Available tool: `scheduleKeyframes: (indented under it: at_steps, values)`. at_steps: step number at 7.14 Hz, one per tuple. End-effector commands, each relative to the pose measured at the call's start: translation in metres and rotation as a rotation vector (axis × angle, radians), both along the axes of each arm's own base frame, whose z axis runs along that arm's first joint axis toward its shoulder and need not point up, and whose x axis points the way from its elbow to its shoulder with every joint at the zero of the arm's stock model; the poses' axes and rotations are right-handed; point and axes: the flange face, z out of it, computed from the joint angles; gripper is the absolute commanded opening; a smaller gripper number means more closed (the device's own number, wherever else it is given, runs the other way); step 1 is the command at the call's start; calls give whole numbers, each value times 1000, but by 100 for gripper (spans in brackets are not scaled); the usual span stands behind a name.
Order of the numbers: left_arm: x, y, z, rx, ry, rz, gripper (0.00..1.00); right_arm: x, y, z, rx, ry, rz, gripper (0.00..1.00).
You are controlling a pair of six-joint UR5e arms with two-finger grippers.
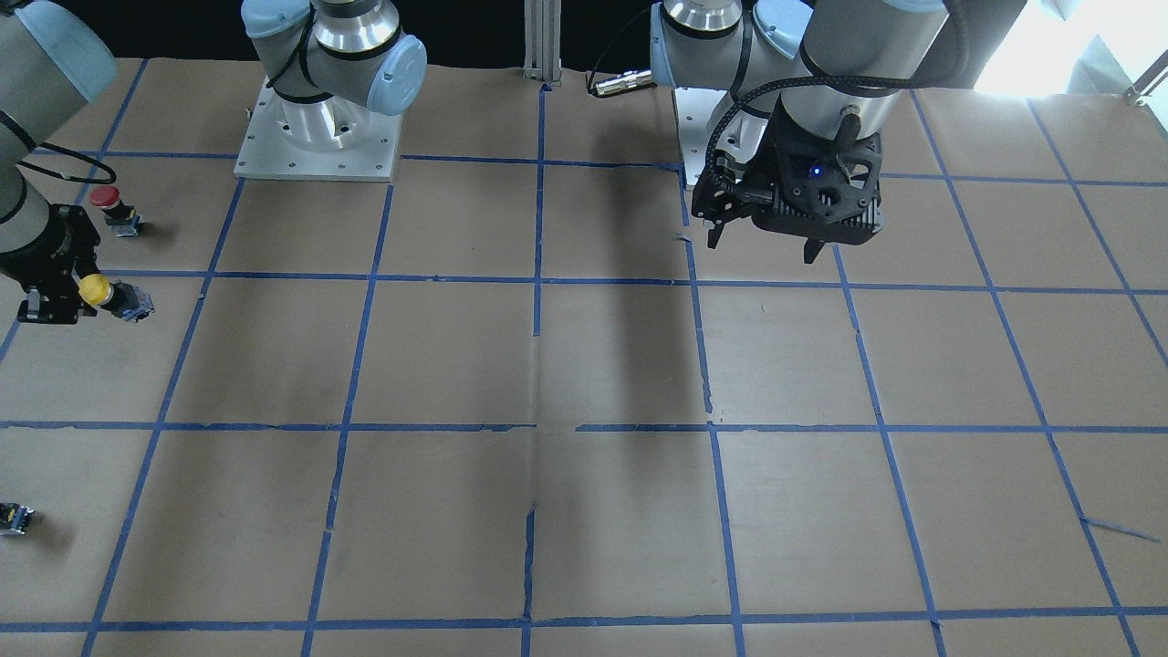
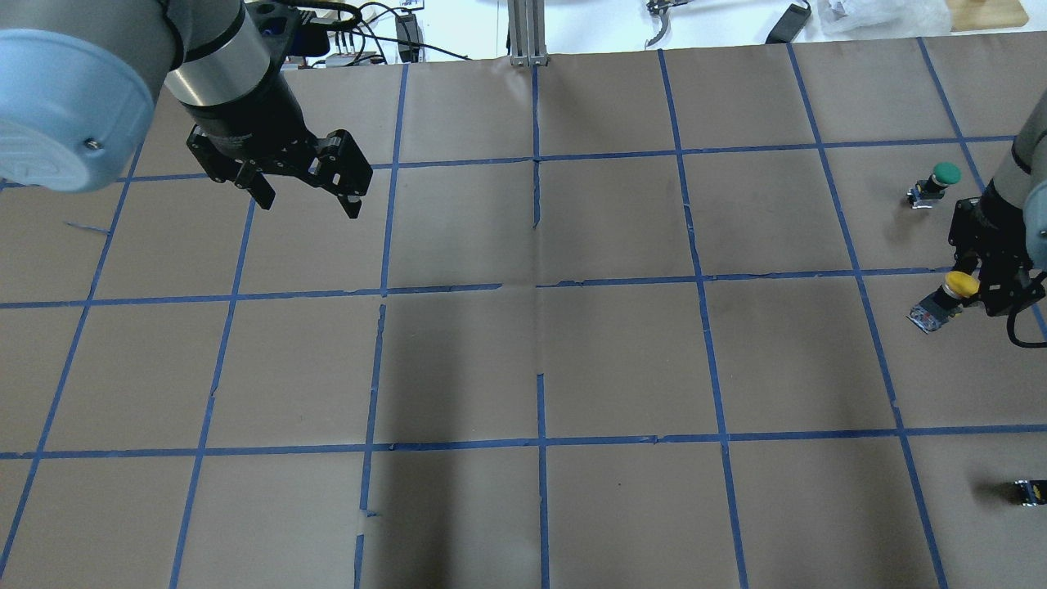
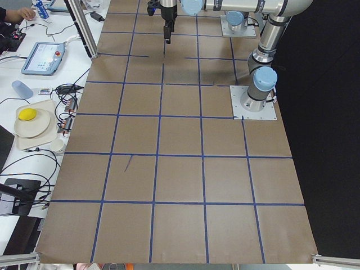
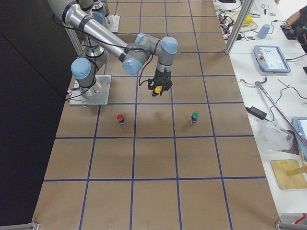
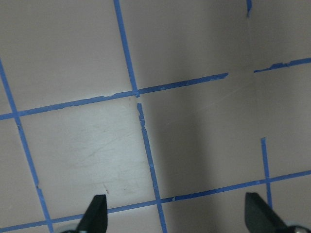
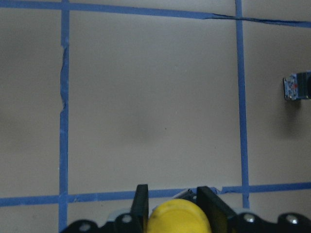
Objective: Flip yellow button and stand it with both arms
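The yellow button (image 2: pixel 957 285) has its yellow cap pinched in my right gripper (image 2: pixel 972 276) at the table's right side. Its black-grey body (image 2: pixel 928 313) sticks out, tilted down towards the table. The right wrist view shows the cap (image 6: pixel 177 217) between the two fingers (image 6: pixel 141 203), with the table well below. It also shows in the front view (image 1: pixel 95 290) and in the exterior right view (image 4: pixel 157 89). My left gripper (image 2: pixel 307 195) is open and empty, hanging above the far left of the table. Its two fingertips (image 5: pixel 96 213) stand wide apart over bare paper.
A red-capped button (image 1: pixel 114 208) and a green-capped button (image 2: pixel 937 180) stand near the right gripper. The red-capped button's black-grey body shows at the right edge of the top view. Brown paper with a blue tape grid (image 2: pixel 540 286) covers the table. The arm bases (image 1: pixel 319 137) stand at the robot's side.
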Motion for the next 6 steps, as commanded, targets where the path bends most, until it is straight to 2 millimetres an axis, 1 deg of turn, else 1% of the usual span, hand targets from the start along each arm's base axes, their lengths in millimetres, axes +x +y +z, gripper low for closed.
scheduleKeyframes:
  at_steps: [1, 2, 3, 4, 6]
  values:
    - [-2, -3, -2, 1, 7, 4, 100, -35, 8, -36, -69, 136, 57, 4]
    - [-1, -3, 1, -8, 7, 28, 100, -58, 7, -56, -103, 168, 67, 4]
    - [-2, -3, 1, -7, 6, 80, 100, -76, 5, -69, -127, 190, 67, 5]
    - [-2, 0, 4, -13, 7, 95, 100, -78, 4, -68, -135, 201, 78, 7]
    - [0, -2, 4, -13, 5, 120, 100, -78, 2, -74, -133, 183, 85, 10]
